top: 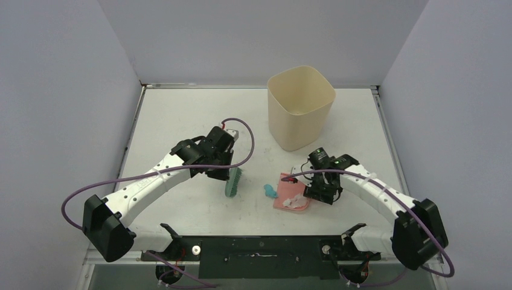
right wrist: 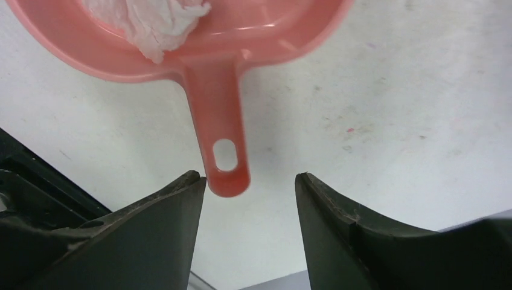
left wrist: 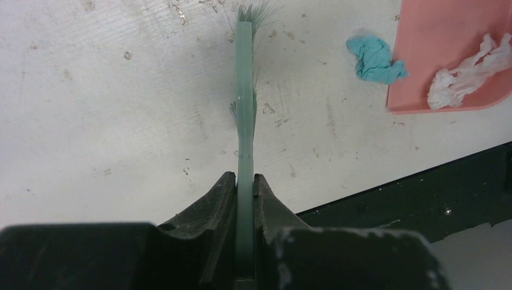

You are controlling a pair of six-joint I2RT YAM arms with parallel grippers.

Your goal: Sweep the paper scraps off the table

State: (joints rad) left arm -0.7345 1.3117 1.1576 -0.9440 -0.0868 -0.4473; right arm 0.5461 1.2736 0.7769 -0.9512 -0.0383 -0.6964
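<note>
right fingers [right wrist: 151, 241] spread, perhaps grazing handle [right wrist: 220, 121]

I work in a robot lab cell: plain grey partition walls [top: 60, 90] box in a scuffed white surface [top: 181, 115], my arms [top: 145, 184] bolted to its black base plate [top: 259, 248].

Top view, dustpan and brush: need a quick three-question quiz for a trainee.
1. True or false: the white scrap lies in the dustpan.
2. Which pincer grips a tool? A) left B) right C) both
3. Fill in: the teal scrap lies on the ___, just outside the dustpan.
Key: 1 true. 2 A: the left pincer is shut on the brush, the right pincer is open. 3 table.
</note>
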